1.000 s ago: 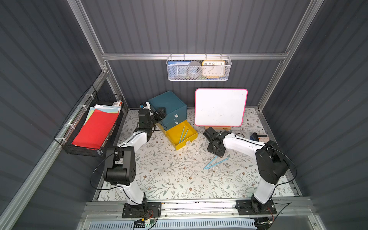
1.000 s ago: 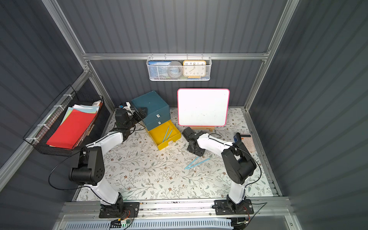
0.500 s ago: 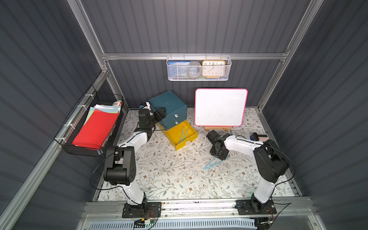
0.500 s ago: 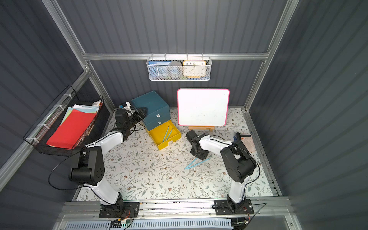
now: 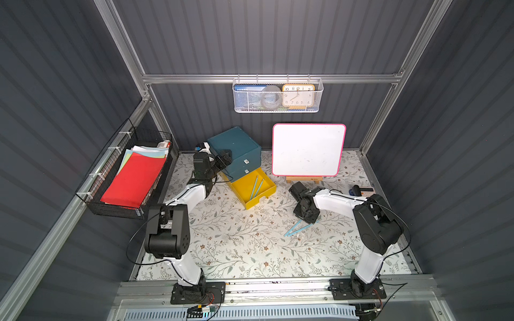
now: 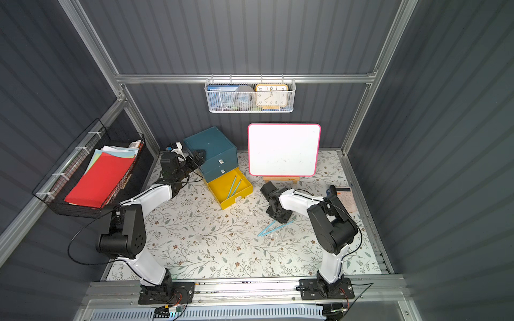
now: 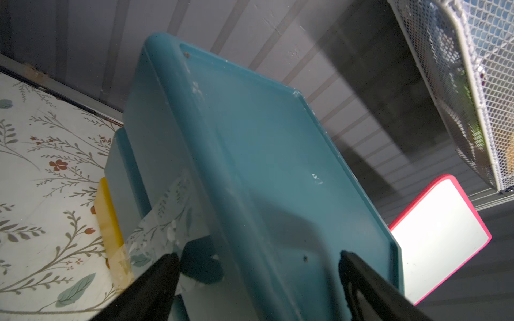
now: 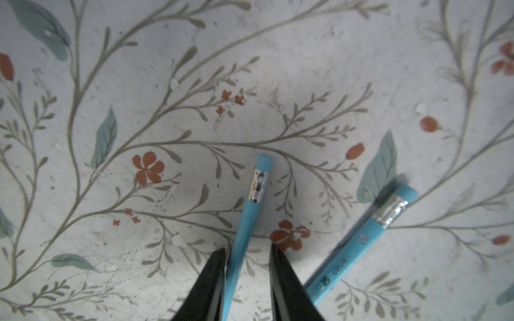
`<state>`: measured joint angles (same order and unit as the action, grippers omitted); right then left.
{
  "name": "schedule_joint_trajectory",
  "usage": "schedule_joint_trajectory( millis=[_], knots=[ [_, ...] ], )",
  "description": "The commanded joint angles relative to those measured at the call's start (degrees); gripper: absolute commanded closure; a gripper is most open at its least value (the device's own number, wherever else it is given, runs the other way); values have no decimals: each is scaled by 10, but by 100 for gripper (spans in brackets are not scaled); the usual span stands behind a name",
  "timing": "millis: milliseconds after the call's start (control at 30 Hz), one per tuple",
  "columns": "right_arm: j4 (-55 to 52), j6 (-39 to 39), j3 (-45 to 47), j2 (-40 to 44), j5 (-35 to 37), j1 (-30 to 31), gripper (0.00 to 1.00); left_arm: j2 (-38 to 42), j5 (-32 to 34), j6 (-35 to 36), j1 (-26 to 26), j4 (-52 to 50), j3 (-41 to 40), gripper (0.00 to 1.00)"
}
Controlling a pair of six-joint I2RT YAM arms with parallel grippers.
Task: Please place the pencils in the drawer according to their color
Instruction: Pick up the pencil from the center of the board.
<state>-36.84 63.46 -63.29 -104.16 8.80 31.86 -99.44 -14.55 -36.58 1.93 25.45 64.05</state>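
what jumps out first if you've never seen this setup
The bright yellow drawer, pulled out of the teal cabinet at the back, holds two light blue pencils. On the floral table to its right, the right tool straddles another light blue pencil, jaws not yet closed. Red paper in the wire basket on the left wall also stands out.

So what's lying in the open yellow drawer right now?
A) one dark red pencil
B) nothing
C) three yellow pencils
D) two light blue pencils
D: in a top view, two light blue pencils lie side by side on the floor of the yellow drawer, and no pencil of another color shows in it.
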Motion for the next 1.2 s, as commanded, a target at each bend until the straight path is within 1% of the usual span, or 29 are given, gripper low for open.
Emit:
schedule_joint_trajectory(
  millis=[0, 167, 400, 433, 667, 800, 1167],
  knots=[
    [25, 26, 31, -31, -28, -4, 75, 4, -23, 13, 5, -11, -14, 6],
    [35, 39, 37, -39, -40, -4, 85, 5, -23, 13, 5, -9, -16, 6],
    [44, 40, 38, -43, -47, -5, 99, 5, -24, 14, 5, -10, -16, 6],
    [46, 41, 39, -44, -48, -6, 100, 5, -24, 14, 5, -11, -16, 6],
    [81, 40, 49, -37, -68, -8, 100, 4, -24, 17, 5, -13, -15, 6],
    [100, 32, 53, -11, -76, -8, 100, 5, -24, 19, 4, -17, -12, 6],
    [99, 8, 41, 60, -94, -6, 100, 2, -22, 15, 4, -13, -10, 6]
  ],
)
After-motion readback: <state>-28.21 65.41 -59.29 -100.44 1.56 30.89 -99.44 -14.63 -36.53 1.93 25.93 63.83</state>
